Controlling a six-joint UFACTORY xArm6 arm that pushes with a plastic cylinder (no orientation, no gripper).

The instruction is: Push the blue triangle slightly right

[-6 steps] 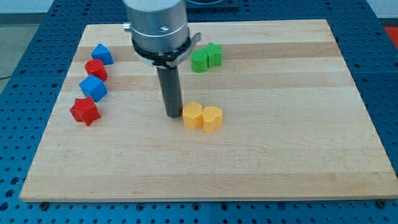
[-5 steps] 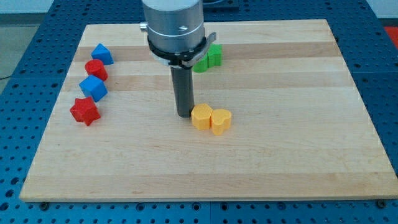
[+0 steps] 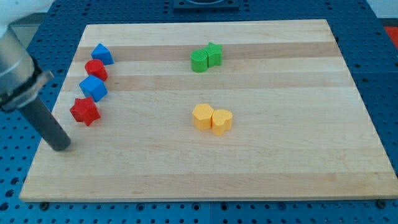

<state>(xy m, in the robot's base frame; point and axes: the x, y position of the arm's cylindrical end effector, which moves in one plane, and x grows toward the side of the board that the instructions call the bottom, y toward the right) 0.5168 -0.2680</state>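
Observation:
The blue triangle (image 3: 101,53) lies near the board's top left corner, at the head of a column of blocks. Right below it sit a red round block (image 3: 96,69), a blue cube-like block (image 3: 93,88) and a red star (image 3: 84,111). My tip (image 3: 61,146) rests on the board at the view's left edge, below and left of the red star and well below the blue triangle. It touches no block.
Two green blocks (image 3: 206,58) sit together at the top middle. Two yellow blocks (image 3: 211,118) sit side by side at the board's centre. The wooden board (image 3: 298,155) lies on a blue perforated table.
My tip has left the yellow blocks and swung far to the view's left, to the board's left edge. The yellow pair ended up shifted to the right.

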